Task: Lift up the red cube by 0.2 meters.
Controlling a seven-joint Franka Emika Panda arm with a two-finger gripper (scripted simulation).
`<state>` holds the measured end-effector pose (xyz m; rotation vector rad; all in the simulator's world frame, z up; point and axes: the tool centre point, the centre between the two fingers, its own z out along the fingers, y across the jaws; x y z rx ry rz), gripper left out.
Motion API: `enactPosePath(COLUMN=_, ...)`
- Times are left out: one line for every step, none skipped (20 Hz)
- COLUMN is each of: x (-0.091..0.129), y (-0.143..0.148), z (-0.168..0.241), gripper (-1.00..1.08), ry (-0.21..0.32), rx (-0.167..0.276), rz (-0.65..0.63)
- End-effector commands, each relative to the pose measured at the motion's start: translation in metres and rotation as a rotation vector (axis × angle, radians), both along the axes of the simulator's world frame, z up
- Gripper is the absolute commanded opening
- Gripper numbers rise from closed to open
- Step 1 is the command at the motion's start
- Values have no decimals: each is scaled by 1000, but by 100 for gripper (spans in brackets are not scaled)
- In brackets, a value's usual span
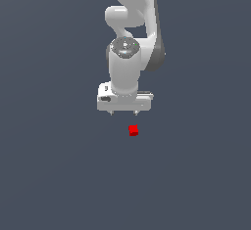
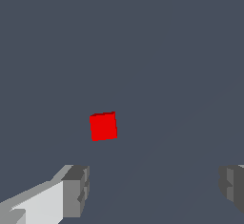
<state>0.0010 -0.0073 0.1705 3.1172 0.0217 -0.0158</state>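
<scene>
The white Panda arm's hand [image 1: 123,112] points down over the plain dark grey desk [image 1: 49,175], its two fingers spread wide and holding nothing. The red cube [image 1: 133,130] lies on the desk just beyond the fingertips, apart from them and slightly toward the exterior view's right. In the wrist view the cube [image 2: 103,126] sits clear of both grey finger pads [image 2: 76,189]. No writing or labels are legible anywhere.

The red cube [image 1: 133,130] lies on the table [image 1: 54,175], apart from the hand [image 1: 123,112], outside the span of its spread fingers [image 2: 76,189].
</scene>
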Motion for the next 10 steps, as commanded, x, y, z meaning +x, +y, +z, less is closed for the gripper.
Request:
enactPosePath(x=0, y=0, z=0, gripper=100, ry=0, rx=0, rz=0)
enactPosePath(x=0, y=0, z=0, gripper=100, ry=0, rx=0, rz=0)
enactPosePath(x=0, y=0, z=-1, gripper=100, ry=0, rx=0, rz=1)
enactPosePath(x=0, y=1, z=-3, gripper=100, ry=0, rx=1, rz=2)
enactPosePath(x=0, y=2, z=-5, gripper=100, ry=0, rx=1, rz=4)
enactPosePath(x=0, y=2, z=-8, gripper=100, ry=0, rx=1, rz=6)
enactPosePath(x=0, y=3, z=-11, gripper=100, ry=-1, rx=2, rz=8)
enactPosePath(x=0, y=5, z=-16, gripper=100, ry=-1, rx=3, rz=11)
enactPosePath(x=0, y=6, z=-21, gripper=100, ry=-1, rx=4, rz=15)
enactPosePath(x=0, y=8, z=-26, gripper=100, ry=-2, rx=5, rz=19)
